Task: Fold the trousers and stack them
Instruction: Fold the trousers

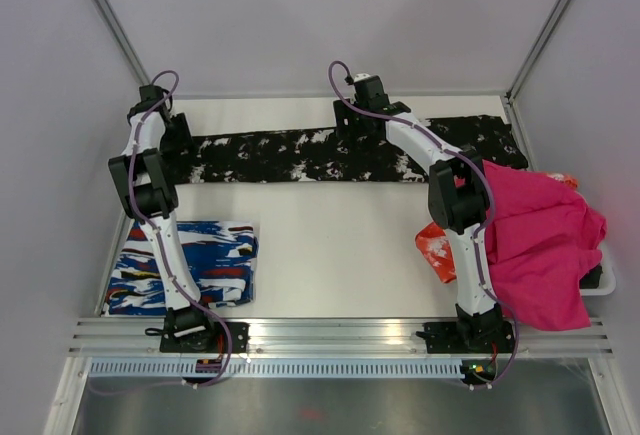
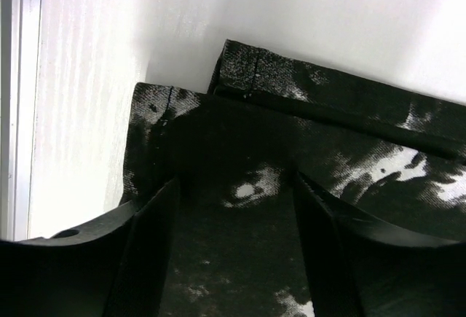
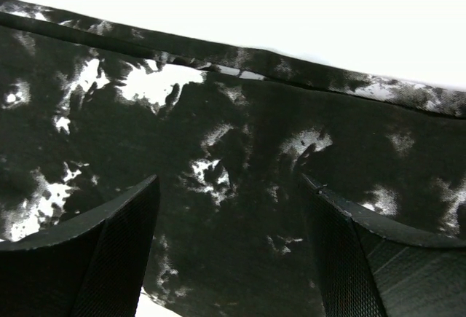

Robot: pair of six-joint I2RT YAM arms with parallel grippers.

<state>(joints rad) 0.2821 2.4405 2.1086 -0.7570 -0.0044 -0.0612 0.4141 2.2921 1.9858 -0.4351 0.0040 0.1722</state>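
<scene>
Trousers (image 1: 300,158) lie flat in a long strip across the far side of table (image 1: 340,245); two layers show at the left end. Left gripper (image 2: 234,186) sits over that left end, fingers apart, cloth flat beneath, nothing pinched. Right gripper (image 3: 229,182) is near the strip's middle, fingers wide apart above the fabric, holding nothing. Folded striped garment (image 1: 185,265) lies by the left base. Magenta cloth (image 1: 540,245) is heaped at the right edge.
</scene>
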